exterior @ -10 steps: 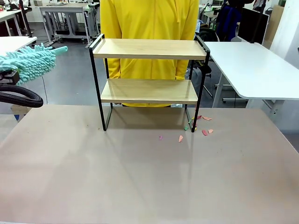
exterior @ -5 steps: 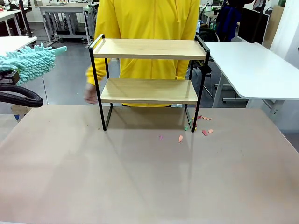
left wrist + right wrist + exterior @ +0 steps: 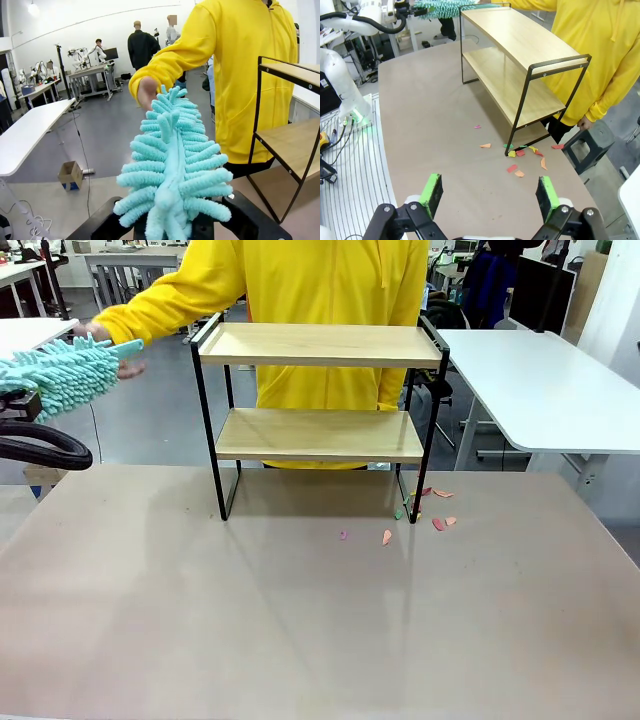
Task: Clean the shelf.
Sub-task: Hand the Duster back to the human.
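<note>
The left gripper (image 3: 172, 227) is closed tight on a fluffy teal duster (image 3: 172, 165). It holds the duster at the bottom end, and the soft, wormy strands stick up and away from it. In the front view the duster (image 3: 62, 370) hangs out at the far left, off the edge of the brown table (image 3: 300, 620) and well apart from the shelf (image 3: 320, 420).

A person in a yellow top stands behind the shelf. One hand (image 3: 148, 92) reaches out to the tip of the duster and looks to be touching it (the hand is a bit blurry, so I cannot be sure it has a grip).

The right gripper (image 3: 490, 192) is wide open and holds nothing. Its two green pads (image 3: 432, 192) stand far apart, up above the table.

The shelf stands upright near the far side of the table, about in the middle. It has two light wood boards in a thin black frame, and both boards are bare.

Little scraps of paper (image 3: 415, 515) (pink, orange and green) lie on the table by the shelf's right front leg. Some sit just beside the leg, and a few lie a little farther toward the middle.
</note>
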Robot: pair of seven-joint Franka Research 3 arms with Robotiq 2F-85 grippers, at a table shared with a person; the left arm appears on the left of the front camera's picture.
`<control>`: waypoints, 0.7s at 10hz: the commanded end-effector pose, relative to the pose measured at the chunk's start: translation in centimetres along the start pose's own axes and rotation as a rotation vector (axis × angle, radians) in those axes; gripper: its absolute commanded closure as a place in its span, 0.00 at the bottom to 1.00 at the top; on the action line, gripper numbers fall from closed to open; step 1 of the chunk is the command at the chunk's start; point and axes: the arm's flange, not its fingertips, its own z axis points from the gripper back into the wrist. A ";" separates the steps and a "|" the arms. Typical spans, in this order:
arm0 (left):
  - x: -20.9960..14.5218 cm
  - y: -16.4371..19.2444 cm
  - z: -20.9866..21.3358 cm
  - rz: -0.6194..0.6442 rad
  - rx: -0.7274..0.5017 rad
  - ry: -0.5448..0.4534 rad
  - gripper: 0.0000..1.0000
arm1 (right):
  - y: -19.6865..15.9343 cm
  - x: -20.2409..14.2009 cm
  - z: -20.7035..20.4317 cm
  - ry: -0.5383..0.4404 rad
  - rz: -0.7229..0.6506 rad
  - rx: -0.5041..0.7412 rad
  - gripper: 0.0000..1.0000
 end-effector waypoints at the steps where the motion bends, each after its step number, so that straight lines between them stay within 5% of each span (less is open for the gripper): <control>1: 0.3 0.2 0.1 -0.012 0.004 -0.014 0.82 | -0.1 0.3 0.1 -0.018 0.005 0.004 0.00; 7: 0.3 0.2 0.1 -0.012 0.004 -0.014 0.82 | -0.1 0.3 0.1 -0.018 0.005 0.004 0.00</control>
